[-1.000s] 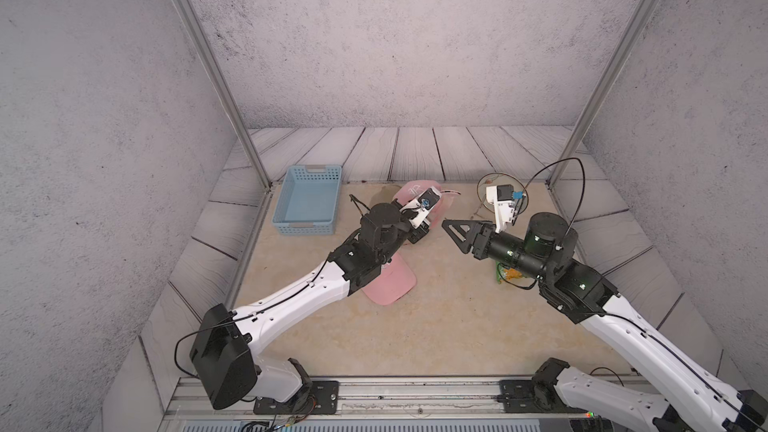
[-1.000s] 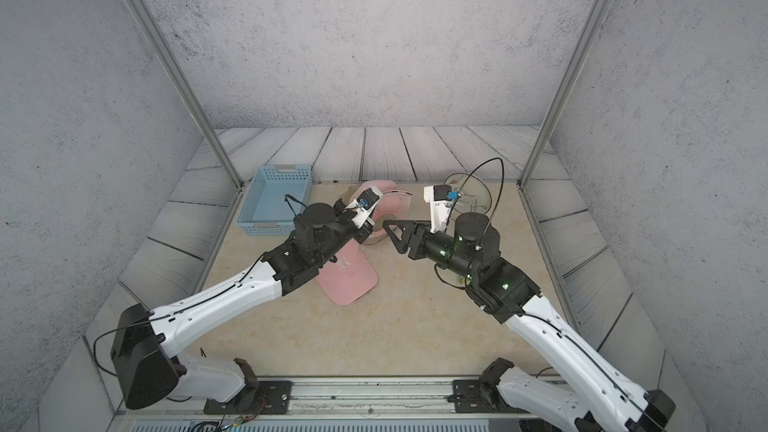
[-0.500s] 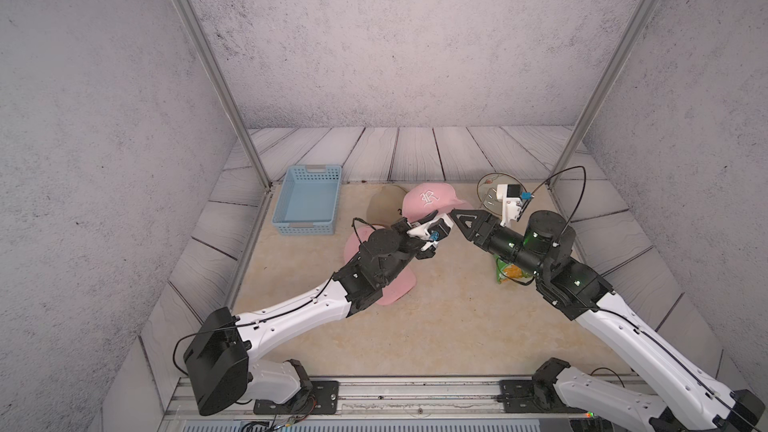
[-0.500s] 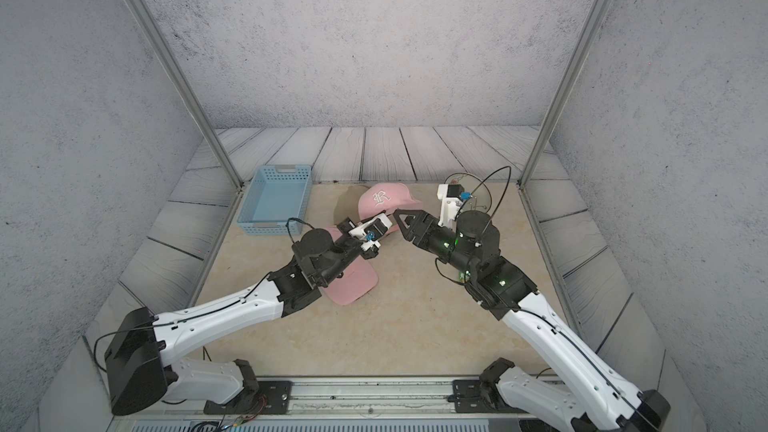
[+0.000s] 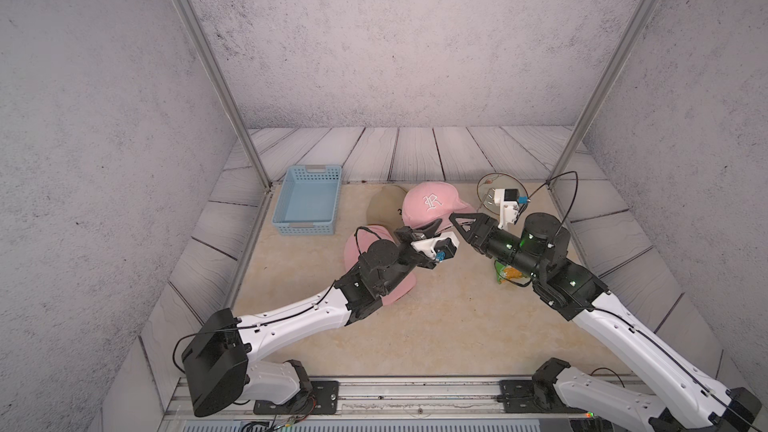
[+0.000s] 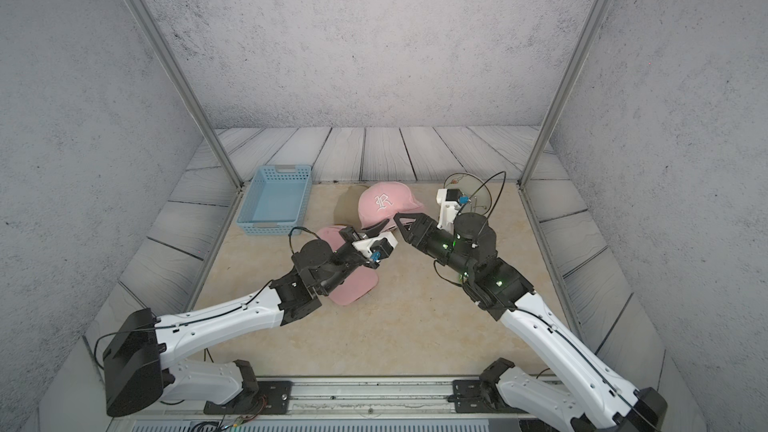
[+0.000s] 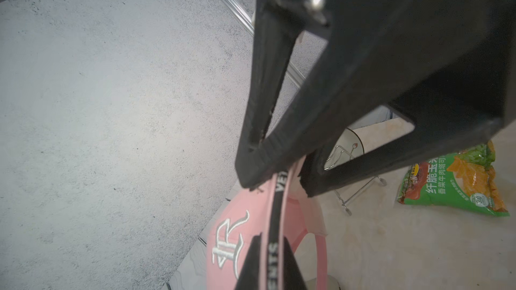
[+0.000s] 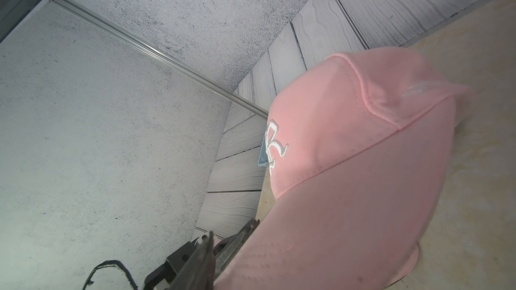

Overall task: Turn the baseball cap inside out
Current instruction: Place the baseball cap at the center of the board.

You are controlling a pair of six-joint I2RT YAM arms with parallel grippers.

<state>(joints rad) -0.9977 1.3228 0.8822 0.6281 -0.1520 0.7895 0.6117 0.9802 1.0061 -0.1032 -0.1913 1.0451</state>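
The baseball cap (image 5: pixel 432 200) is pink with a white embroidered R. It is raised at the back middle of the table, logo side up in both top views (image 6: pixel 384 201). My left gripper (image 5: pixel 437 224) is shut on its rim, with the black-taped sweatband pinched between the fingers in the left wrist view (image 7: pixel 268 242). My right gripper (image 5: pixel 455 219) meets the same rim from the right. Its jaws (image 7: pixel 276 180) stand apart around the band, one tip against it. The right wrist view shows the cap's crown and brim (image 8: pixel 349 135), and one of its own jaws is in sight at the bottom edge.
A second pink cap (image 5: pixel 360 243) lies on the table, partly under my left arm. A blue basket (image 5: pixel 307 201) stands at the back left. A wire rack with a round plate (image 5: pixel 494 189) and a green snack bag (image 7: pixel 452 179) sit at the right. A tan shape (image 5: pixel 382 201) lies behind the cap.
The left gripper has drawn the cap's rim forward, and the crown now shows its R. The right gripper has moved in to the rim, and its jaws have narrowed.
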